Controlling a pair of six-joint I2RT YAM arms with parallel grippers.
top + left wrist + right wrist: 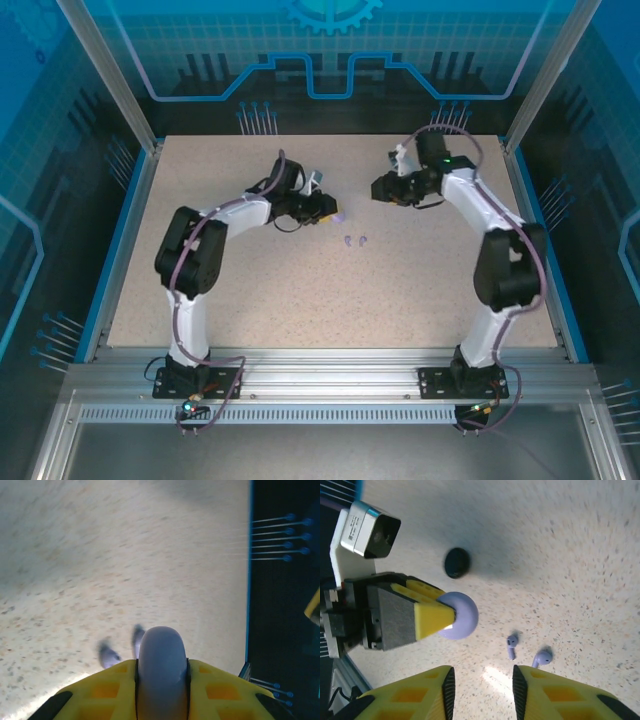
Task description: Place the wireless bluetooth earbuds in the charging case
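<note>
Speckled table [300,300], both arms reaching in toward its middle. Left gripper [161,677]: yellow fingers [107,690] pressed together on the lilac case [161,650], a smooth round shell pinched at its sides. In the right wrist view the same case [462,615] sticks out past the fingertips. It is held up clear of the table, and the lid state is not readable. Two lilac earbuds [348,241] lie loose on the table near its centre, side by side with a small gap between them. They sit just toward the near edge and slightly toward the right edge from the held case, touching neither it nor either gripper. In the left wrist view they are blurred. In the right wrist view both show a rounded head and a short stem. Right gripper [482,692]: jaws apart, bare table between them, nothing held. From above it sits toward the far and right edges from the earbuds, facing the left gripper across a short gap. A black round case [456,562] lies flat on the table beyond the left gripper in the right wrist view, clear of the lilac case.
</note>
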